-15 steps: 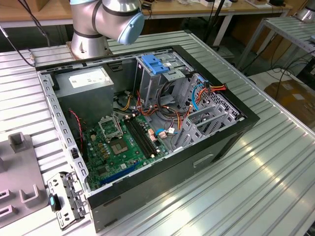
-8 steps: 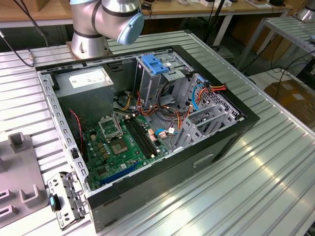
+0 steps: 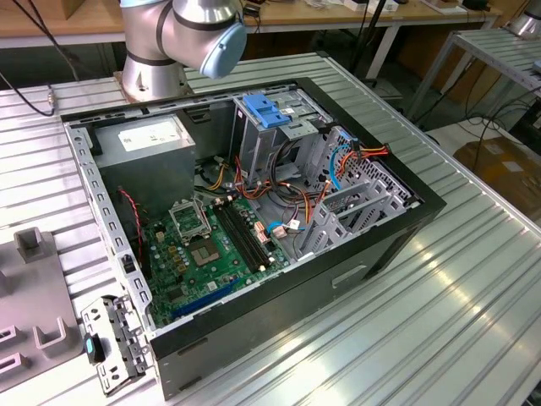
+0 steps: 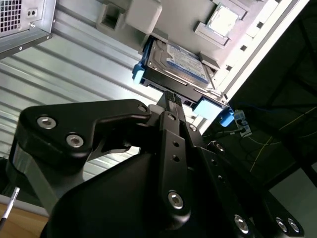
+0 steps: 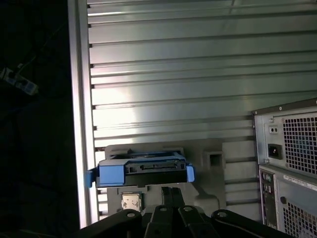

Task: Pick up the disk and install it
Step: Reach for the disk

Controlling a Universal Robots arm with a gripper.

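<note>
Up close in both wrist views, the black gripper point(image 4: 172, 101) point(image 5: 171, 194) points straight at the disk point(image 4: 181, 62) point(image 5: 143, 168), a flat rectangular black-and-silver metal hard drive with a white-and-blue label, edged by a blue plastic bracket. Whether the gripper's tip touches the drive cannot be told. It has no hold of the drive, and it stands shut.

The disk sits on a grey moulded fixture plate point(image 4: 173, 20), labelled face showing in the second wrist view. Flat or leaning, it is hard to say. A small square silver chip point(image 4: 223, 21) is seated in the same plate, near it. Beneath runs the ribbed aluminium table point(image 5: 173, 74).

In the exterior view, the open black computer case point(image 3: 423, 203) holds the middle. Inside it are a green motherboard point(image 3: 203, 245) at seven o'clock, a grey power-supply box point(image 3: 144, 148) at ten, and a blue plastic latch point(image 3: 265, 110) at twelve. The silver arm base point(image 3: 182, 34) stands beyond, at eleven o'clock.
</note>
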